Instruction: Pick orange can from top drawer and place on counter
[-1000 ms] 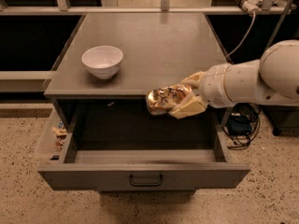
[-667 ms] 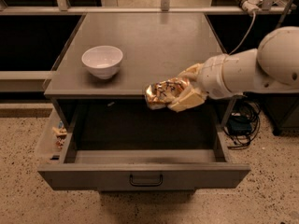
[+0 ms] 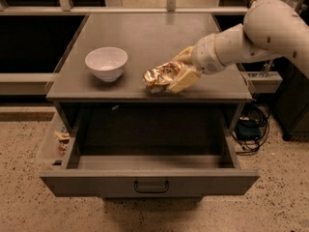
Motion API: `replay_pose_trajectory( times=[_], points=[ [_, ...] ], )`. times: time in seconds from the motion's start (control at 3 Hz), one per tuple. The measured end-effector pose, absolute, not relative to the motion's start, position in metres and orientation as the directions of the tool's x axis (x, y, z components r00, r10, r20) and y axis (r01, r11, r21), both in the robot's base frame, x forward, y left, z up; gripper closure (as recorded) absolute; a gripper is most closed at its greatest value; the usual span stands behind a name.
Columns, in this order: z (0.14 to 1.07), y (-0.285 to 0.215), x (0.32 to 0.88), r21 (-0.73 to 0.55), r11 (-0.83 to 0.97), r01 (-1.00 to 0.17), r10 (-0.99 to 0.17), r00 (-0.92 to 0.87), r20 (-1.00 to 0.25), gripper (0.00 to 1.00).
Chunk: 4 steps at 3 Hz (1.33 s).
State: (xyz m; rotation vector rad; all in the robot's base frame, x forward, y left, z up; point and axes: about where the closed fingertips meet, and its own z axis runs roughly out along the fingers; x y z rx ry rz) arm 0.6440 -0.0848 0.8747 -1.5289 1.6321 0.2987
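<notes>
My gripper (image 3: 170, 77) reaches in from the right and is shut on the orange can (image 3: 158, 77), a shiny orange-gold can lying sideways between the fingers (image 3: 185, 79). It holds the can over the front part of the grey counter (image 3: 145, 37), near its front edge; whether the can touches the surface I cannot tell. Below it the top drawer (image 3: 149, 180) stands pulled open, its dark interior showing nothing inside, with a small dark handle on the front panel.
A white bowl (image 3: 106, 63) stands on the counter left of the can. Small items (image 3: 62, 138) lie in a clear bin left of the drawer. Cables (image 3: 251, 127) lie on the speckled floor at the right. A pale metal rail runs behind the counter.
My gripper has lifted the can from over the open drawer up and back to above the counter's front part. The drawer and the bowl have not moved.
</notes>
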Motion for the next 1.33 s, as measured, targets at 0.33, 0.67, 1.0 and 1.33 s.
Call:
replay_pose_trajectory(
  times=[0.33, 0.67, 1.0, 1.33],
  points=[
    [0.863, -0.074, 0.686, -0.325, 0.194, -0.926, -0.660, 0.122, -0.741, 1.00],
    [0.846, -0.074, 0.716, -0.289, 0.209, -0.934, -0.628, 0.098, -0.772, 1.00],
    [0.845, -0.075, 0.721, -0.291, 0.214, -0.932, -0.624, 0.098, -0.775, 0.82],
    [0.845, -0.075, 0.721, -0.291, 0.214, -0.932, -0.624, 0.098, -0.775, 0.59]
  ],
)
